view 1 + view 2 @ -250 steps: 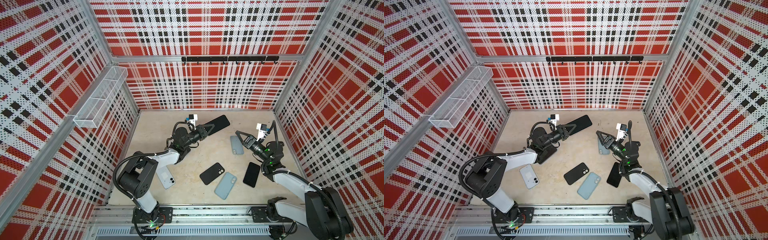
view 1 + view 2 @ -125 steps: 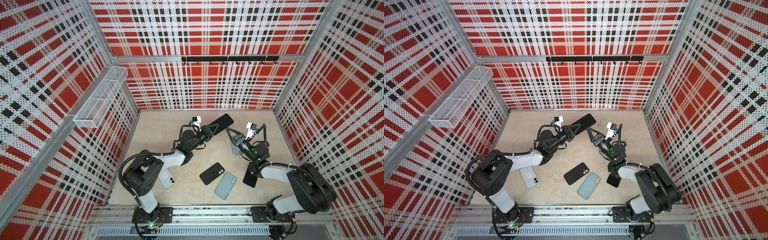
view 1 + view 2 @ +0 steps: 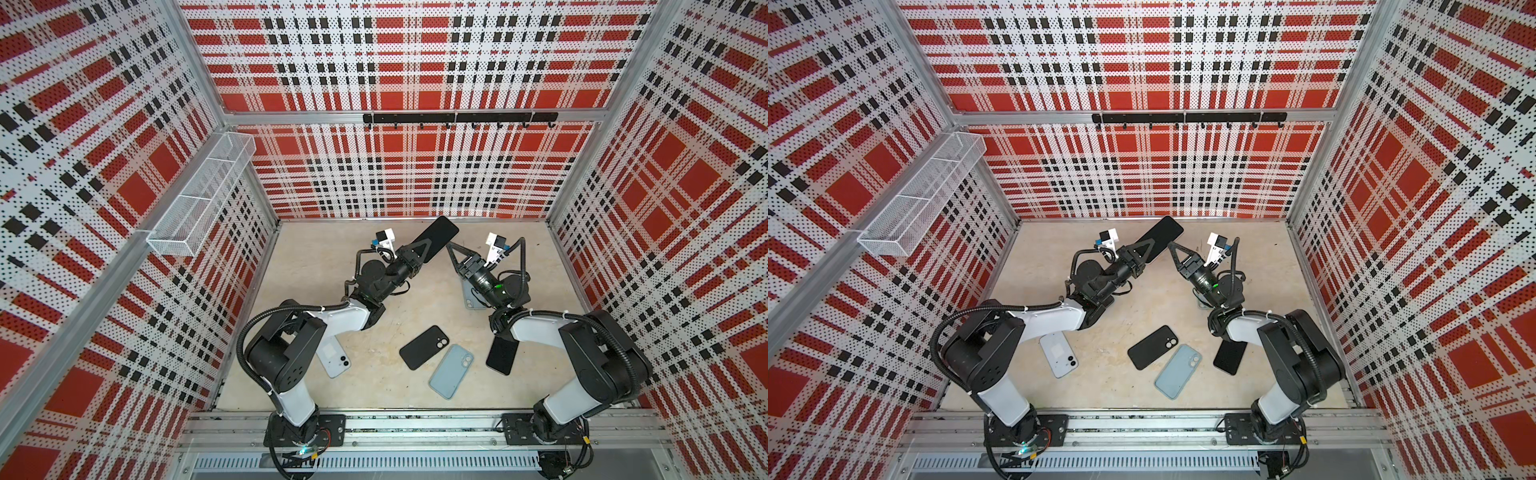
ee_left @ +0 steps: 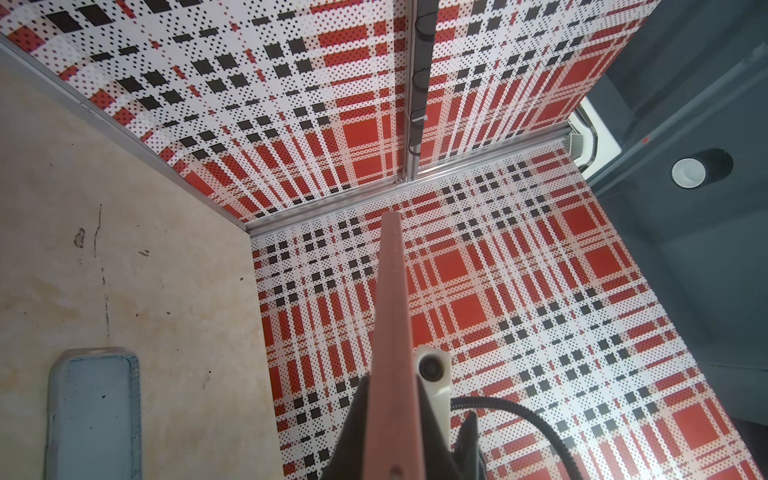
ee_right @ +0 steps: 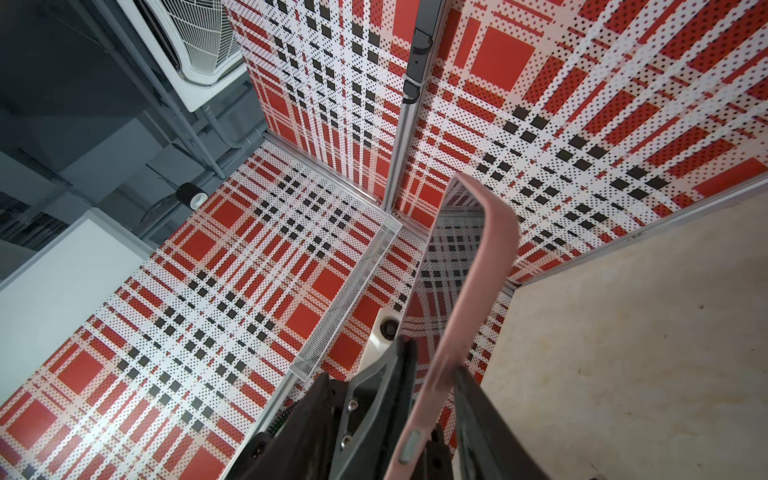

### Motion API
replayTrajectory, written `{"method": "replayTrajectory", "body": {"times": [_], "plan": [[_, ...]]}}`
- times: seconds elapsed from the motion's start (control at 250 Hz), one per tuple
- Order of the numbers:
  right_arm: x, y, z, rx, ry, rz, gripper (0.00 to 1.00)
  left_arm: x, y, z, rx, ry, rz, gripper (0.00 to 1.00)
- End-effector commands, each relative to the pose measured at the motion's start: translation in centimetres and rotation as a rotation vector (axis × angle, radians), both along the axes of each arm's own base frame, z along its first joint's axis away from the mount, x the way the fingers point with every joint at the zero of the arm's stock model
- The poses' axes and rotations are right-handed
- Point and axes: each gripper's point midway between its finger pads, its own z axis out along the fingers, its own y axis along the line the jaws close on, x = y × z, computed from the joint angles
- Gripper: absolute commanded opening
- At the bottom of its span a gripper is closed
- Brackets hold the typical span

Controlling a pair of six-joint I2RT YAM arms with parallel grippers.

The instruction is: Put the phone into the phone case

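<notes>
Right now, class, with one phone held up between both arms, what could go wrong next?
The left end effector pinches the phone by one end in mid air; if the right end effector, which straddles its other end, closes off-centre, the phone may twist or drop. The two end effectors sit very close and might collide. The open blue case lies partly under the right arm, which could nudge it.

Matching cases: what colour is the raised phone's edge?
Pink; the phone shows it best in the right wrist view.
</notes>
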Motion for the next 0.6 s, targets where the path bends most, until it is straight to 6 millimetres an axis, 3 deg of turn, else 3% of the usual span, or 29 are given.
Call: {"method": "replayTrajectory", "body": {"times": [0.0,0.184,0.592], "plan": [[-0.1,0.7,1.2,0.049,-0.03,0.04,0.53,-2.4,0.1,4.1,-0.055,-0.137,-0.04,0.0],[-0.1,0.6,0.6,0.046,-0.014,0.036,0.55,-2.6,1.0,4.6,0.027,-0.17,0.005,0.0],[0.3,1.7,2.1,0.051,-0.054,0.083,0.27,-3.0,-0.6,3.3,0.021,-0.141,-0.038,0.0]]}}
